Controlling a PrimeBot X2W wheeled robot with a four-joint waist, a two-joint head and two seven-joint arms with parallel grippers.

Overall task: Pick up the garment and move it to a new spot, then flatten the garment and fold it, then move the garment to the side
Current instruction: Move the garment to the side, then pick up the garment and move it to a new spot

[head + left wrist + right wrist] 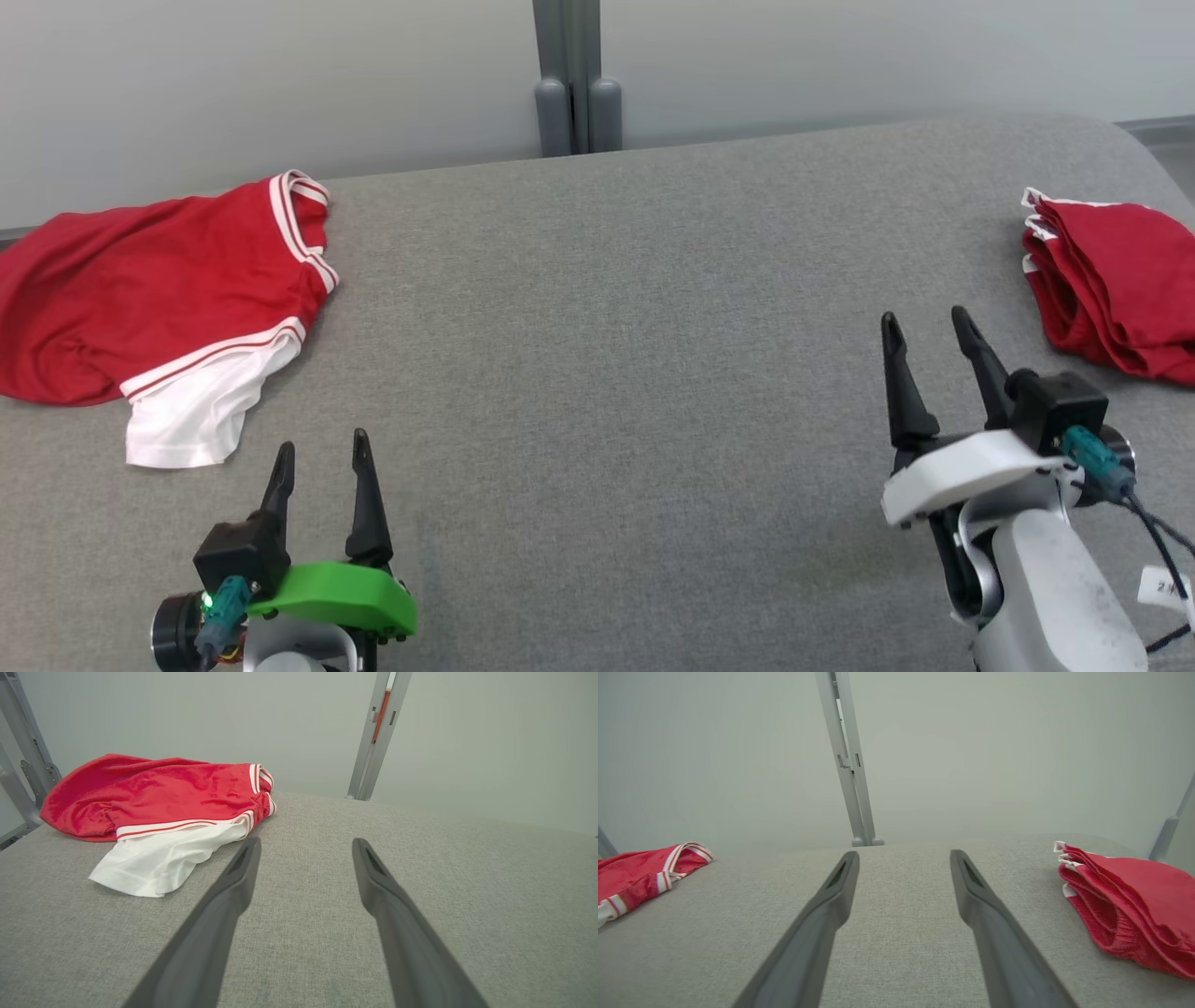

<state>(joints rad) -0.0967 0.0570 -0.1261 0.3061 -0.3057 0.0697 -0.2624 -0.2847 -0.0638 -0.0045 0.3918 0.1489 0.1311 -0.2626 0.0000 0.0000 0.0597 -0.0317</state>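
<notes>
Garment (pixel 159 299) lies crumpled at ten o'clock on the table (pixel 607 327), near the left gripper (pixel 322 439); it and the right gripper (pixel 924 314) gape wide, empty; cloth looks light, limp, likely slippery; pinch the striped band (pixel 297 224)

On the table (pixel 597 280) before you, the unfolded garment (pixel 140 299) lies far left and a folded garment (pixel 1120 289) far right; your left gripper (pixel 322 441) and right gripper (pixel 924 315) stand nearer you, well apart.
</notes>
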